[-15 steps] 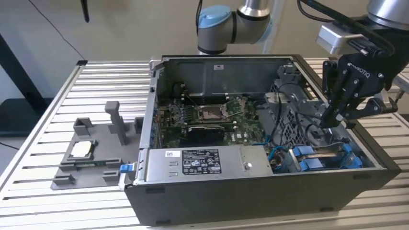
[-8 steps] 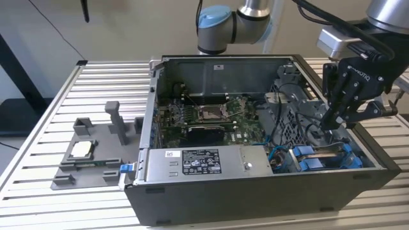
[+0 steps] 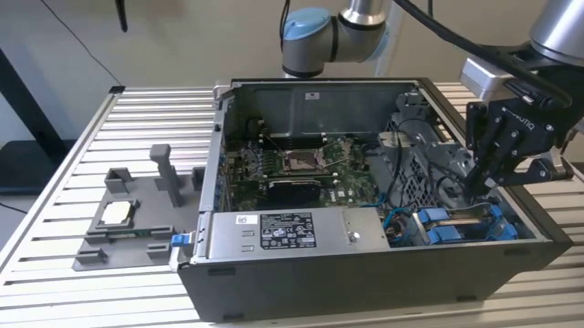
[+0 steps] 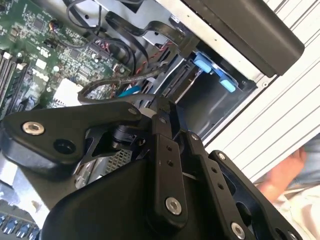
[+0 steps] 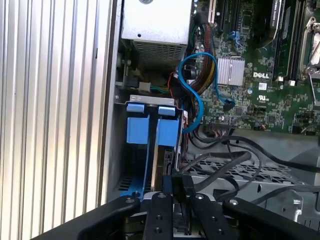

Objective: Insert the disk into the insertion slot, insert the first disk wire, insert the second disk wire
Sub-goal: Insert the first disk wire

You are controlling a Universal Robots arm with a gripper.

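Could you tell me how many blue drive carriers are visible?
2 blue carriers, side by side: one by the case wall, one toward the motherboard; others may be hidden.

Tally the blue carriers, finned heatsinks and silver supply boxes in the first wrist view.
Blue carriers: 2
Heatsink: 1
Supply box: 1
Total: 4
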